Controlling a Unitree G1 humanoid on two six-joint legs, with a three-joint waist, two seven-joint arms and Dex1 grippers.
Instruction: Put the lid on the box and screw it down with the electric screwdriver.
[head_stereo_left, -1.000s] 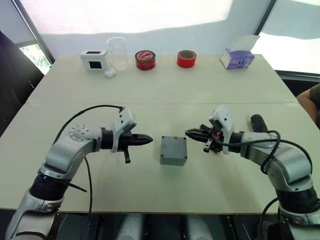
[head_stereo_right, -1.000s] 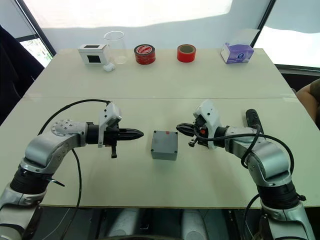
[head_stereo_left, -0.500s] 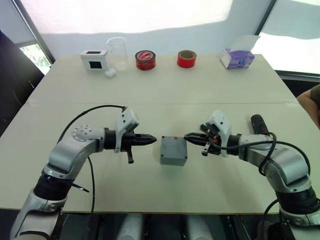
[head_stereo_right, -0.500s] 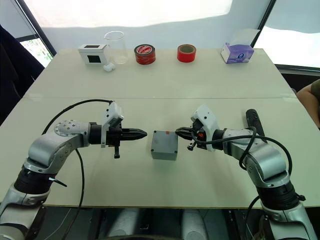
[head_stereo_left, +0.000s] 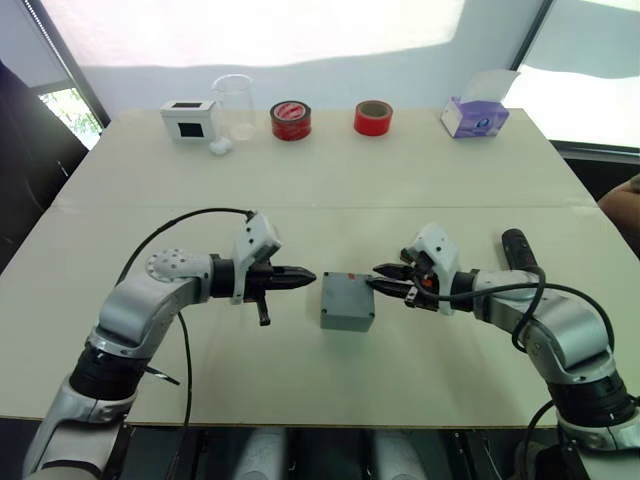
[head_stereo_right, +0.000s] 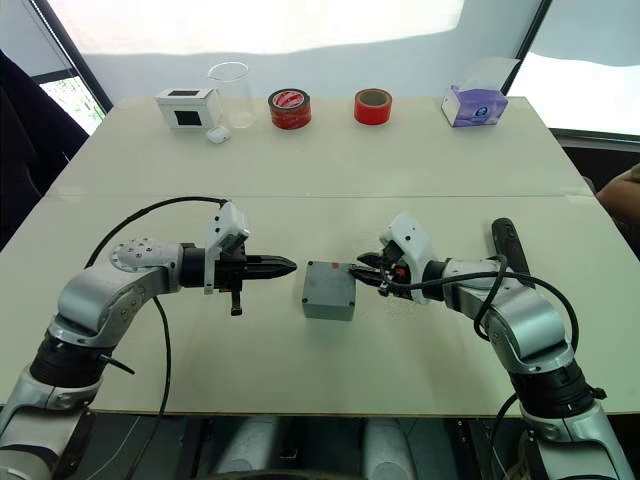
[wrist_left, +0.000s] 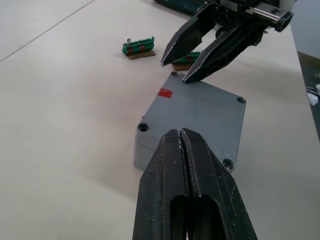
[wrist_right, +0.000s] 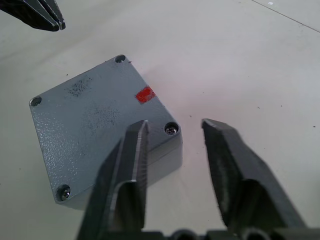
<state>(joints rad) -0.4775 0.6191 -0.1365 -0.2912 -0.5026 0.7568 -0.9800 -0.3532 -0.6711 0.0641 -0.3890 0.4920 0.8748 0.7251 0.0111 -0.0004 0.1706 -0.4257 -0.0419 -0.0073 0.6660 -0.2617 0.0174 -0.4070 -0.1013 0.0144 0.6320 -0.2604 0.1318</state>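
Flanking sq. speckled grey box (head_stereo_left: 347, 301): fingers (wrist_right: 125, 175)

Both arms reach inward, forearms roughly level and pointing at each other. The left end effector (head_stereo_left: 303, 279) has its fingers (wrist_left: 186, 165) pressed together. The right end effector (head_stereo_left: 383, 283) holds its fingers (wrist_right: 132, 165) parted, apparently gripping nothing.

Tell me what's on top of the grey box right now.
The lid sits on the box, closing it, with a red mark near one edge and a screw hole at each corner. At least two corners hold screws. The inside is covered. The right pincer is beside one corner.
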